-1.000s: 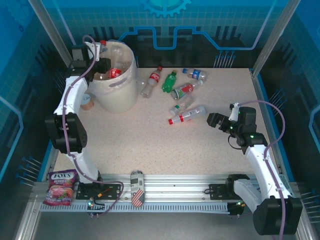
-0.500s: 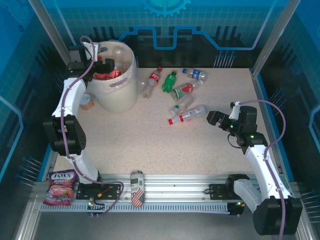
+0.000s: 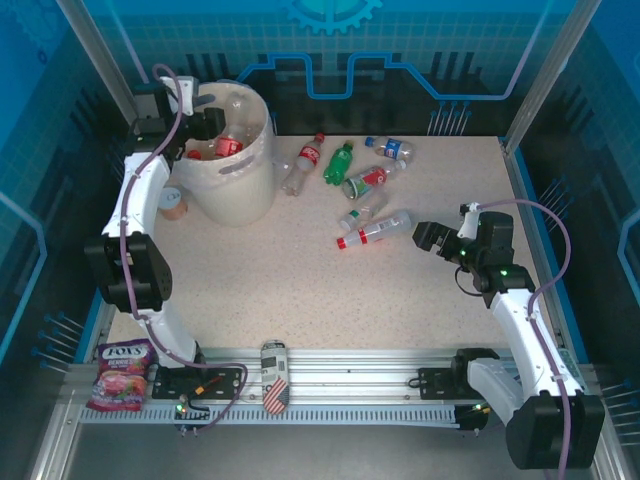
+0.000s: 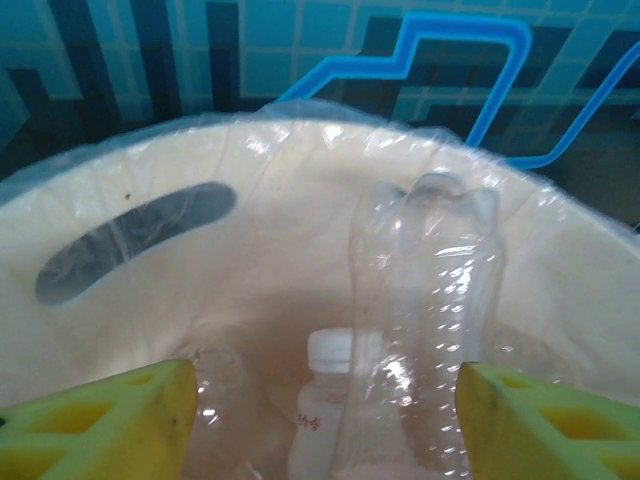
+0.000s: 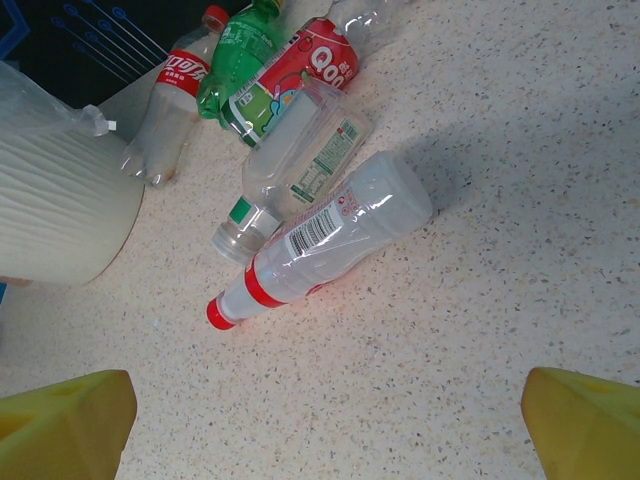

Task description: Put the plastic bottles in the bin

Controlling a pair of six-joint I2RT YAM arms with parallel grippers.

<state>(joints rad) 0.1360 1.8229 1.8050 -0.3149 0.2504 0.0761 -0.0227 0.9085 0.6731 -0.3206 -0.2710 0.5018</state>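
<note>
Right, visibility first: the large round cream-white plastic bin (image 3: 235,170) stands far left on the table. Its contents are mostly masked by a clear film liner and by the left gripper (image 3: 205,122) over its far-left rim. The left wrist view looks past the bin rim (image 4: 150,180) at a clear label-less bottle (image 4: 425,330) standing base-up inside. A white-capped bottle (image 4: 325,400) below it is cut off by the frame edge.

Left gripper (image 4: 325,420): yellow pads apart, nothing clamped. Right gripper (image 3: 430,240) gapes wide, empty, just right of the loose bottles. A small tan-lidded container (image 3: 173,203) is half hidden behind the left arm.

Versus a second ago: the left held a red-capped bottle over the rim, now gone from it. The six table bottles haven't shifted.

Labels: the red-labelled bottle (image 5: 300,70) reads "Qoo". The cola-style bottle (image 5: 170,110) has white script I can't read for sure. Print on the red-capped clear bottle (image 5: 320,240) and the green-banded clear bottle (image 5: 300,170) is too small. The green bottle (image 5: 235,50) is cut off at the top. The sweets bag (image 3: 122,375) reads "FOX'S".
</note>
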